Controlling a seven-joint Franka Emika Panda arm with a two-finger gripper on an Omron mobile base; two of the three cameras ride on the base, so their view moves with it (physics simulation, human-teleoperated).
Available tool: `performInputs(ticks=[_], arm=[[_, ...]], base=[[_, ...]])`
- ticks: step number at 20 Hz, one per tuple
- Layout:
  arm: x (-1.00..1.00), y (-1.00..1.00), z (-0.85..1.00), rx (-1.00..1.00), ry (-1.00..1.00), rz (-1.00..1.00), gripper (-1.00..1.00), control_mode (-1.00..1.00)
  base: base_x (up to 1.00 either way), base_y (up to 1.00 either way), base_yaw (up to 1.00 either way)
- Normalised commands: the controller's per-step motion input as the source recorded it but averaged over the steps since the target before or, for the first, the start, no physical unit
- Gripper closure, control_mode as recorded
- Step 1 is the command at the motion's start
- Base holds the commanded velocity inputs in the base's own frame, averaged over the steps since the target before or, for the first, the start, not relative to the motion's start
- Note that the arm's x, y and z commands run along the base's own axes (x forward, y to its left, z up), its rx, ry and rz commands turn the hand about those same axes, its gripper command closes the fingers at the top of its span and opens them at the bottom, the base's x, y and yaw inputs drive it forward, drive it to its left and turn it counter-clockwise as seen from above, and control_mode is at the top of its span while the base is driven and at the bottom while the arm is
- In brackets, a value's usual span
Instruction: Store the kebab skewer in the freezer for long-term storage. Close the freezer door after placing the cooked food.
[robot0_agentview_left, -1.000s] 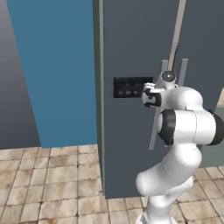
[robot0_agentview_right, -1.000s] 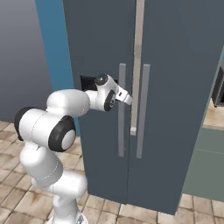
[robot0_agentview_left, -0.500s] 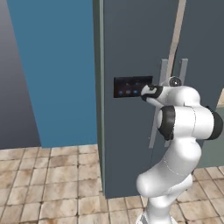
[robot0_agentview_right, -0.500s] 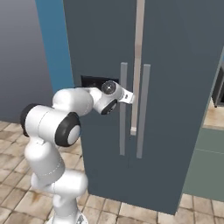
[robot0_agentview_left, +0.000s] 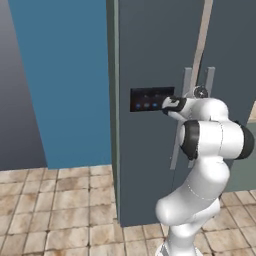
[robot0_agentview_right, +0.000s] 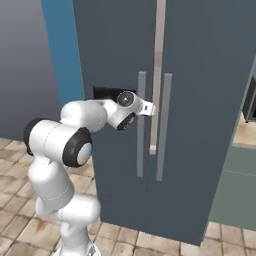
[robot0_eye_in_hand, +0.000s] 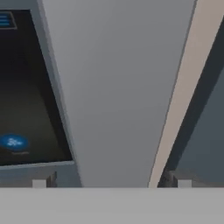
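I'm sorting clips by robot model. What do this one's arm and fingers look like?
The arm is made of rounded, glossy white segments joined by dark, nearly black bands at the joints. A round dark-and-grey disc sits at the wrist. The gripper ends in two small dark fingers with lighter grey tips. No cables or printed markings are visible.

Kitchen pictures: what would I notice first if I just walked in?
The big white robot arm stands in front, reaching for the tall dark grey fridge. Its open gripper is right up against the left door's long grey handle, next to a small black display.
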Motion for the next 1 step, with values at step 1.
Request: performInputs(ticks=[1], arm=[[0.49,-0.01,0.48,0.00,0.17,0.01,-1.00,-1.00]], base=[[0.00,0.00,0.00]])
